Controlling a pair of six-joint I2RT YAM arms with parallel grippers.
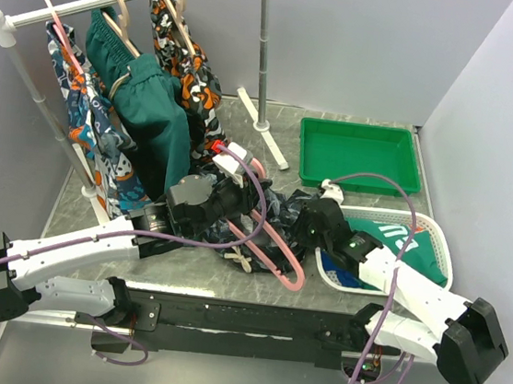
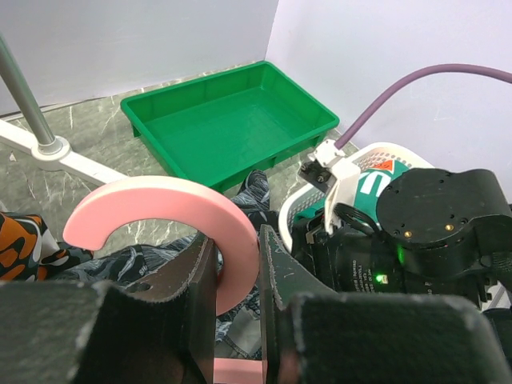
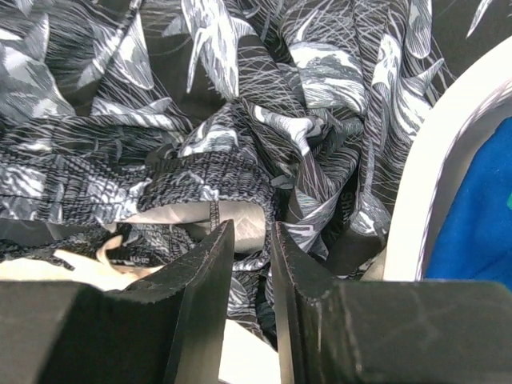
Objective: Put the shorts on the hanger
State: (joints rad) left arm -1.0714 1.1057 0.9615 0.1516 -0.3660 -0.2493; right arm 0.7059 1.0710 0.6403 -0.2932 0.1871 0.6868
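The left gripper [image 2: 238,248] pinched the hanger [image 2: 160,196] by its hook. The right gripper [image 3: 252,228] was part open over the shorts [image 3: 240,120], heaped just left of the white basket [image 3: 424,168]. White lettering on the basket's green cloth [image 1: 426,253] was unreadable.

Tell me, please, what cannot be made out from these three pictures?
- Right wrist view: the part of the shorts behind the right jaws; their own tips hide it.
- Left wrist view: the hanger below its hook, hidden by the left jaws and cut off by the bottom edge.
- Top view: the contents of the white basket, largely covered by the right arm.
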